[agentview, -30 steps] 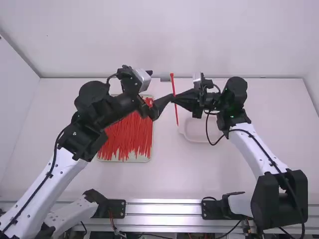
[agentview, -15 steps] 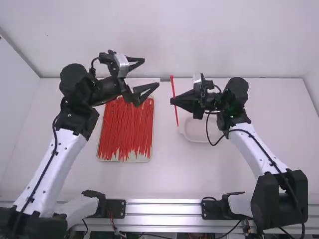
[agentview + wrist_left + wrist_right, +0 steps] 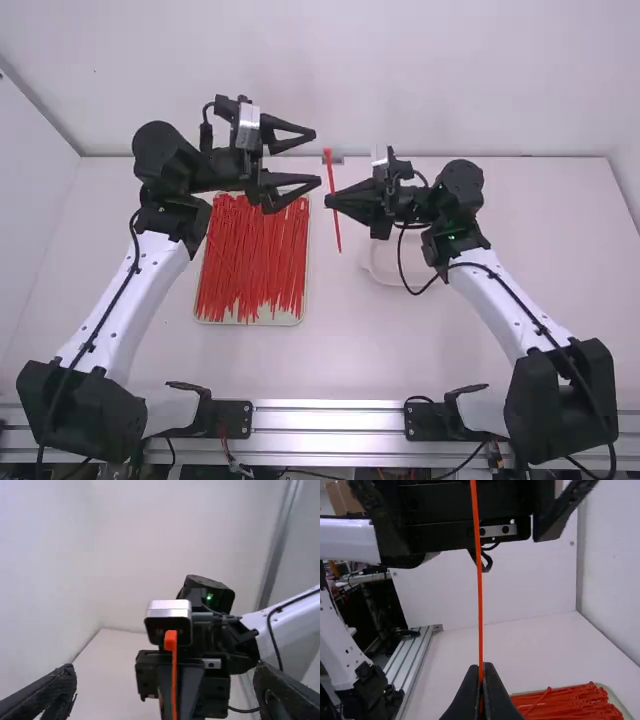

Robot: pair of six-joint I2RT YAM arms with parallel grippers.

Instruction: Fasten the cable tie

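Observation:
A single red cable tie (image 3: 334,205) stands upright in the air over the table's middle, and my right gripper (image 3: 337,198) is shut on it about halfway down. In the right wrist view the tie (image 3: 478,580) rises straight from the pinched fingertips (image 3: 472,692). My left gripper (image 3: 318,155) is open wide, level with the tie's top end and just left of it, not touching it. In the left wrist view its spread fingers (image 3: 42,697) frame the tie (image 3: 171,675) and the right gripper behind it.
A flat tray (image 3: 300,318) heaped with dozens of red cable ties (image 3: 250,260) lies on the table under the left arm. A shallow white container (image 3: 385,268) sits below the right gripper. The back wall stands close behind both grippers.
My left gripper has let go near the tie, drawn back and up, opened wide, then come back toward the tie's top. My right gripper has carried the tie slightly left.

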